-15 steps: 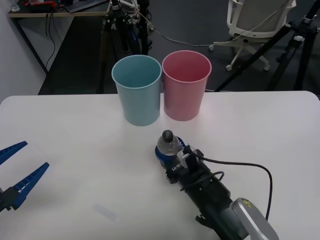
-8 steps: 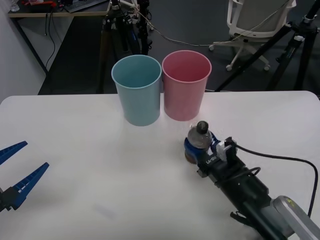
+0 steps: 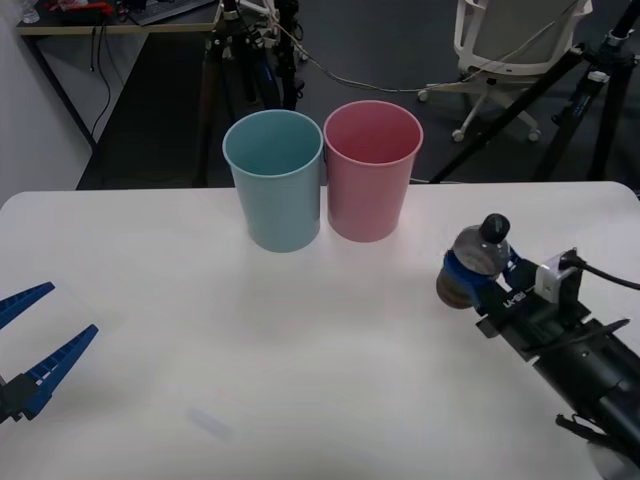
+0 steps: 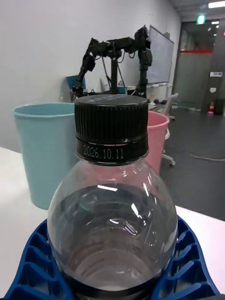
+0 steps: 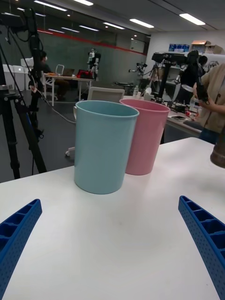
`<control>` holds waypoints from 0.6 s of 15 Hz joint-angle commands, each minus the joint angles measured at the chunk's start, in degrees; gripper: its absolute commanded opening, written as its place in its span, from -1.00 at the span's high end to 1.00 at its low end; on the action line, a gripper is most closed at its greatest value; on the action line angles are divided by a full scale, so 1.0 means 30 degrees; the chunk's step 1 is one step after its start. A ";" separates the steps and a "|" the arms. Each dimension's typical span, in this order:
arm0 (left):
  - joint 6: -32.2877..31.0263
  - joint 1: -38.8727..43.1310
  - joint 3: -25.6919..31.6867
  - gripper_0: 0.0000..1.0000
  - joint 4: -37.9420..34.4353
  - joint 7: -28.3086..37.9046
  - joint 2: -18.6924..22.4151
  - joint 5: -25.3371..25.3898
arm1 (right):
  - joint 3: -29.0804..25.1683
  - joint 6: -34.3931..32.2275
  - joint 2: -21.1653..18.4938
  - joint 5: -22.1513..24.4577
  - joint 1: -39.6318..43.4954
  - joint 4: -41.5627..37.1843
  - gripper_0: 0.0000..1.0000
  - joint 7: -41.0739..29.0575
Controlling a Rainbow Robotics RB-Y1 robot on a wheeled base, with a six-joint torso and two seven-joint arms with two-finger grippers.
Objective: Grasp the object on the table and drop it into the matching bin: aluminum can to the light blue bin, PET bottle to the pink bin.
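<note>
- While the right gripper (image 3: 478,277) clamps its blue fingers (image 4: 187,262) round the PET bottle (image 3: 477,262), the bottle hangs upright above the table (image 3: 200,300), to the right of the pink bin (image 3: 371,170) and nearer the robot.
- Beside the pink bin stands the light blue bin (image 3: 276,180), their walls touching.
- At the table's near left edge the left gripper (image 3: 35,340) waits, fingers spread wide, holding nothing.
- Tripod legs and an office chair stand beyond the table.

light blue bin (image 3: 274,180) left of and touching pink bin (image 3: 372,170), PET bottle (image 3: 477,262) to their right
</note>
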 commanded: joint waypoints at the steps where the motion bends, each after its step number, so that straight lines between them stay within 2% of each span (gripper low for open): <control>1: 0.0000 0.0000 0.0000 -1.00 0.0000 0.0001 0.0000 0.0000 | -0.1596 -0.1516 -0.1091 -0.0193 0.0553 -0.0259 1.00 -0.1823; 5: 0.0000 0.0000 0.0000 -1.00 0.0000 0.0001 0.0000 0.0000 | -0.3559 -0.3362 -0.2145 0.0481 0.0729 -0.0288 1.00 -0.4576; 9: 0.0000 0.0000 0.0000 -1.00 0.0000 0.0001 0.0000 0.0000 | -0.4731 -0.3157 -0.3083 0.2121 0.0670 -0.1665 1.00 -0.8180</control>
